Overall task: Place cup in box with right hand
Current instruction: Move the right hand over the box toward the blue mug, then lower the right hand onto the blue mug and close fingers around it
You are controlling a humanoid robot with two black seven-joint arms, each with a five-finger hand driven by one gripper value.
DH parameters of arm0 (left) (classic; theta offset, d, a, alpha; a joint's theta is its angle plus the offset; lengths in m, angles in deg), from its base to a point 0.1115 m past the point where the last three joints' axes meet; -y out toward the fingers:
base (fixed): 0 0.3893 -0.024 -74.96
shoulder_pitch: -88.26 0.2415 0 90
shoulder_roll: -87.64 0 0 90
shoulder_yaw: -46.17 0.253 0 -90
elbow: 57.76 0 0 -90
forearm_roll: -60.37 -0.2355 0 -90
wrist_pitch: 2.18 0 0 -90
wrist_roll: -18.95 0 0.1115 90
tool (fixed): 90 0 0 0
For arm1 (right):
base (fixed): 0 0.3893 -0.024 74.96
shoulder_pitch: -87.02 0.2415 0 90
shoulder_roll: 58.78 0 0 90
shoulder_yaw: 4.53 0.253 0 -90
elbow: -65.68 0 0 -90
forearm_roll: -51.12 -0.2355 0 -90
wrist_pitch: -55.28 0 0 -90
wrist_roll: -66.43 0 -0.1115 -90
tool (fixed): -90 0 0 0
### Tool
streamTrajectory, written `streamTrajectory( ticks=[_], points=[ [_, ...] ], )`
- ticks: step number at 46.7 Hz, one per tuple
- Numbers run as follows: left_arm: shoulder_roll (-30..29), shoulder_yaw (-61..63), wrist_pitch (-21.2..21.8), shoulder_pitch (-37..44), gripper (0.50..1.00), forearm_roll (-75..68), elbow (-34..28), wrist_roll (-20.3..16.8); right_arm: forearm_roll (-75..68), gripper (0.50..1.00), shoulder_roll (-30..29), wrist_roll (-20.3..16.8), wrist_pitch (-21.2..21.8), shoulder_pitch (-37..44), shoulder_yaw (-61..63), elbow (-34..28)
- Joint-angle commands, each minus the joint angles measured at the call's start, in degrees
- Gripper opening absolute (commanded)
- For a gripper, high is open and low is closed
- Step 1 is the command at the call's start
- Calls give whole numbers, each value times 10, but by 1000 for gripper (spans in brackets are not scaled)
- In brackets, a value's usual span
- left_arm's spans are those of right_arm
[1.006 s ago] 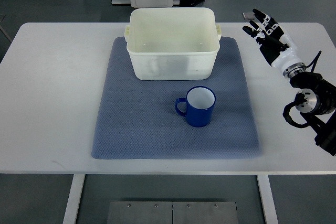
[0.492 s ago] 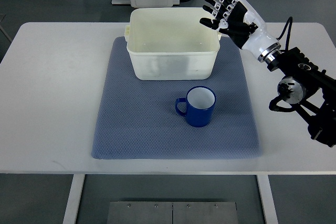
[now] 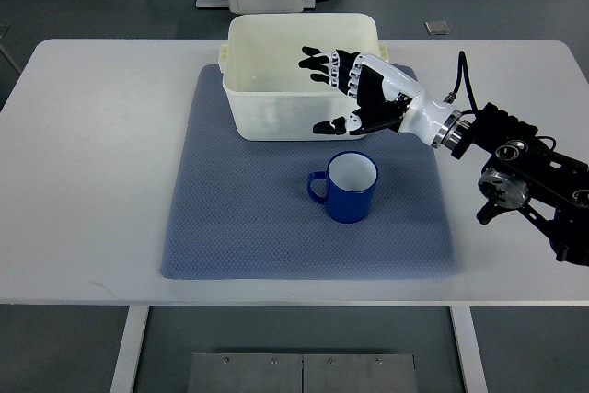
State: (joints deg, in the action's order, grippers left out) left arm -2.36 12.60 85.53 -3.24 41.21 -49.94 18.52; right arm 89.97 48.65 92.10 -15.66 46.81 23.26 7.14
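Right hand over box; cup on mat.
No legible writing. Right hand [image 3: 354, 94], fingers spread wide and holding nothing, has moved from beyond the box [image 3: 267, 89] rim to above its near wall; blue cup [image 3: 348, 187] unmoved, upright on mat [image 3: 230, 218].

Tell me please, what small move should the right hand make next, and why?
Probably it should lower toward the blue enamel mug and close around its body. The right hand hovers open over the front wall of the white plastic box, while the mug stands upright on the blue mat, not yet grasped.
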Motion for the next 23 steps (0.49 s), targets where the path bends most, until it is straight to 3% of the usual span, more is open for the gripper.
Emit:
streamTrajectory(
  ticks=[1,23],
  points=[
    [0,0,0,-1,1000,1,0,0,11,998,3,0,10,0,-3,-5],
    [0,0,0,-1,1000,0,0,0,22,998,22,42,12,-1,-62,-4]
  ],
)
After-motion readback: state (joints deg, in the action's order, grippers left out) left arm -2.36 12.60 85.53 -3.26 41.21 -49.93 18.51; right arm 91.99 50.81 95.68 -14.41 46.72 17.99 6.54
